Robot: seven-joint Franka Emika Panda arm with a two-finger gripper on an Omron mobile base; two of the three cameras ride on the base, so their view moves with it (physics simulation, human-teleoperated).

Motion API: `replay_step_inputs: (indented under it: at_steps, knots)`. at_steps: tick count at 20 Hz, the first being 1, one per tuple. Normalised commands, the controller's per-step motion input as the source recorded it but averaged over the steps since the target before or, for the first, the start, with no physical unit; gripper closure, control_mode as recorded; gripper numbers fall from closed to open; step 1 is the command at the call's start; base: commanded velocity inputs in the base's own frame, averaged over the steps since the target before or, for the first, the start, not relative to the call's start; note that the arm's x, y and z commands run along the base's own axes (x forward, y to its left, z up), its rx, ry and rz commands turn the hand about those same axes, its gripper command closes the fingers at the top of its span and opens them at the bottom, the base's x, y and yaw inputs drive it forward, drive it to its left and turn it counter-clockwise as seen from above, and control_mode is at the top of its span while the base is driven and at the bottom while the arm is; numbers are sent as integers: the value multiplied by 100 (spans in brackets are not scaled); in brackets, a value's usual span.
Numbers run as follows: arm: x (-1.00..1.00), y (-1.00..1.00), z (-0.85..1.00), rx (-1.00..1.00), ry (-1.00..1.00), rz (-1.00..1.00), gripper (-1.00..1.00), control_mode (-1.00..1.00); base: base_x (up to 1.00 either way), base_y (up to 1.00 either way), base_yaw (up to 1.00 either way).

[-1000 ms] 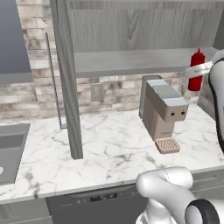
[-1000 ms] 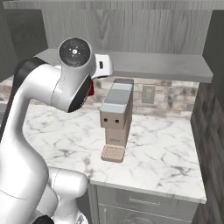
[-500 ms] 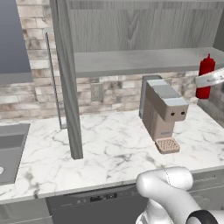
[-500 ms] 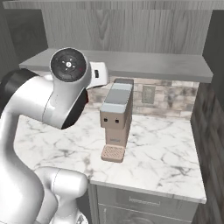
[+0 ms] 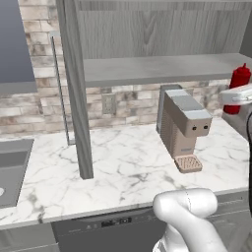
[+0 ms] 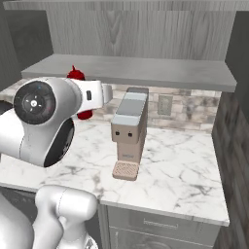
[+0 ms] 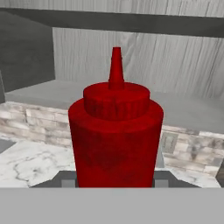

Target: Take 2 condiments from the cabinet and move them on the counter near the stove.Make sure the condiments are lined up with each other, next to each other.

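Gripping a red squeeze bottle [image 7: 115, 135], the pincer [image 7: 114, 183] is closed narrowly on its body; in the hand view the bottle stands upright at the centre of the frame, its tapered nozzle pointing up, and the fingertips themselves show on both sides of it at the bottom edge, where they close on its body. In the left base view the same bottle [image 5: 238, 83] shows at the far right edge, above the white marble bench [image 5: 128, 162] and level with the pale grey shelf board [image 5: 162, 69] of the wall cabinet [image 5: 157, 24], with the white hand crossing in front of its lower part. In the right base view the bottle's red cap and base [image 6: 77, 75] peek out behind the arm at upper left, just in front of the shelf edge. A grey-and-tan coffee machine [image 6: 129, 131] stands on the bench at the frame's centre, near the bottle but apart from it.
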Motion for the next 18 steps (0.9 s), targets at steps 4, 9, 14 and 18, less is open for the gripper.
replay_step_inputs:
  at_steps: [4, 9, 14, 18]
  knots:
    - [-1, 11, -12, 1, -10, -8, 100, -100, 0, 0, 0]
    - [-6, 10, -7, 3, -1, -3, 100, -100, 0, 0, 0]
    - [-14, 10, -13, 2, 0, 0, 100, -100, 0, 0, 0]
    - [-15, 6, -11, 2, 0, 0, 100, -100, 0, 0, 0]
